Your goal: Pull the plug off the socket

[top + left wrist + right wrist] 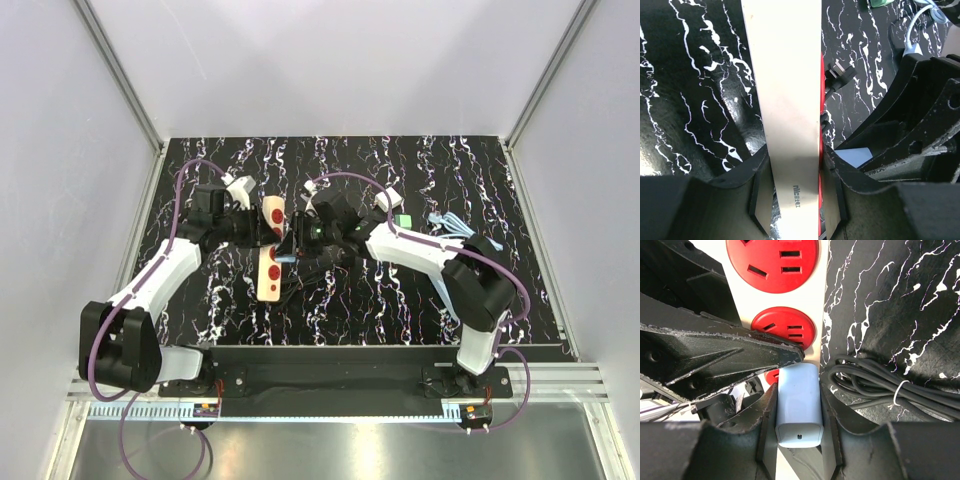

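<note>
The socket, a narrow beige power strip [268,272] with red round spots [784,326], is held up above the table's middle left. My left gripper [262,234] is shut across the strip's sides [790,100]. The plug, a small light blue cube [799,410], stands on the strip's face, its far end against a partly hidden red spot. My right gripper [294,250] is shut on the plug, with its fingers [832,410] pressed to both sides. I cannot see the plug's prongs. In the left wrist view a corner of the plug [855,156] shows beside the right gripper.
The strip's black cord [880,385] lies coiled just right of the plug, and its black plug end [839,75] rests on the table. A light blue cable [447,222] and a small green and white item [402,218] lie at the right rear. The two grippers crowd each other over the strip.
</note>
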Controlling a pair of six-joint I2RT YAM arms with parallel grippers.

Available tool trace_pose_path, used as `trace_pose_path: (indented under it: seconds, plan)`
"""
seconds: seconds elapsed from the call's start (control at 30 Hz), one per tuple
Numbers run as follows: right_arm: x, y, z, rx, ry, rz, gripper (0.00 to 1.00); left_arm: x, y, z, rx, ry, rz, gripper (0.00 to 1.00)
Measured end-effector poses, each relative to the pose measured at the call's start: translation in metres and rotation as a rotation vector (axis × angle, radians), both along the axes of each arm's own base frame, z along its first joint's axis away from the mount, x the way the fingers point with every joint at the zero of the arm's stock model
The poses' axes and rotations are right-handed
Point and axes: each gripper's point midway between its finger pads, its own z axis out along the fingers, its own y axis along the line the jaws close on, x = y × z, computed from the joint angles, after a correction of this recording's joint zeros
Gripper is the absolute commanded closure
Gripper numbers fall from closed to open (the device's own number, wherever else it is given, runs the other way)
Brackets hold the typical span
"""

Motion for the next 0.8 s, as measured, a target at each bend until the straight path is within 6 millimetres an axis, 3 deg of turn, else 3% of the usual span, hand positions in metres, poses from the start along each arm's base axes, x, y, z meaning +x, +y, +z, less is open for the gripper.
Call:
trace_pose_path:
  seconds: [0.63, 0.8]
  plan:
    - [0.0, -0.017, 0.015, 0.028, -0.001, 0.012, 1.0, 0.001, -0.015, 0.015, -0.045, -0.046, -0.053, 1.0]
    - [-0.005, -0.03, 0.024, 0.051, -0.006, 0.014, 1.0, -0.004, -0.025, 0.023, -0.079, -0.052, -0.084, 1.0]
